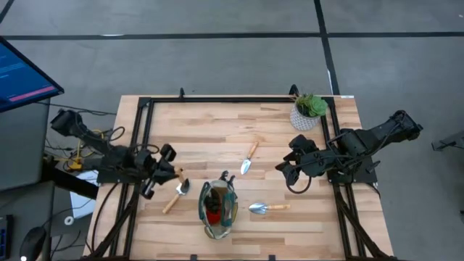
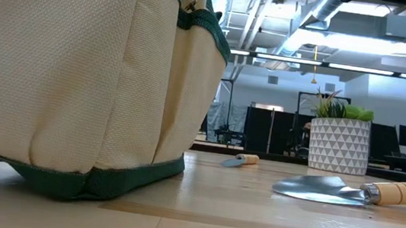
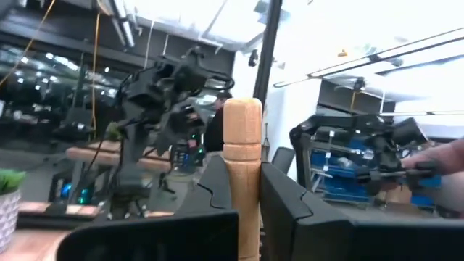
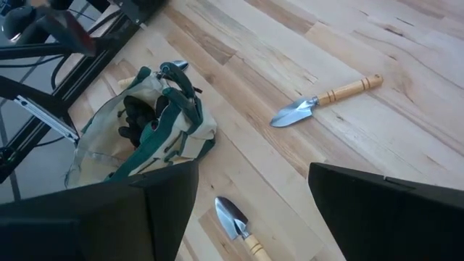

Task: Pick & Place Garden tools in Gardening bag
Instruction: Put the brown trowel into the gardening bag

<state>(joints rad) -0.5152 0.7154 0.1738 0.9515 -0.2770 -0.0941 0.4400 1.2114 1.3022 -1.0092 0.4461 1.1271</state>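
Observation:
My left gripper (image 1: 172, 172) is over the table's left part, left of the gardening bag (image 1: 219, 206), shut on a trowel's pale wooden handle (image 3: 242, 145); that trowel's blade shows dark at the handle's lower end. The beige, green-trimmed bag stands on its base near the front edge (image 2: 77, 77), with dark things and something red inside (image 4: 138, 119). Three more trowels lie flat on the table: one beside the left gripper (image 1: 176, 196), one behind the bag (image 1: 249, 158), one to its right (image 1: 268, 208). My right gripper (image 1: 284, 170) hangs open above the table's right part (image 4: 250, 196). My left gripper pinches the trowel's wooden handle a little below its rounded free end (image 3: 242, 192), between its two fingers (image 3: 290, 203). The fingers lie across the handle, and its end stands out past them. The blade shows to the right of the gripper, with the lying trowel beneath it.
A green plant in a white patterned pot (image 1: 307, 112) stands at the far right corner. A black frame (image 1: 217, 99) runs along the table's edges. Bare wood lies between the bag and the far trowel. Beyond the table are a monitor (image 1: 22, 72) and cables.

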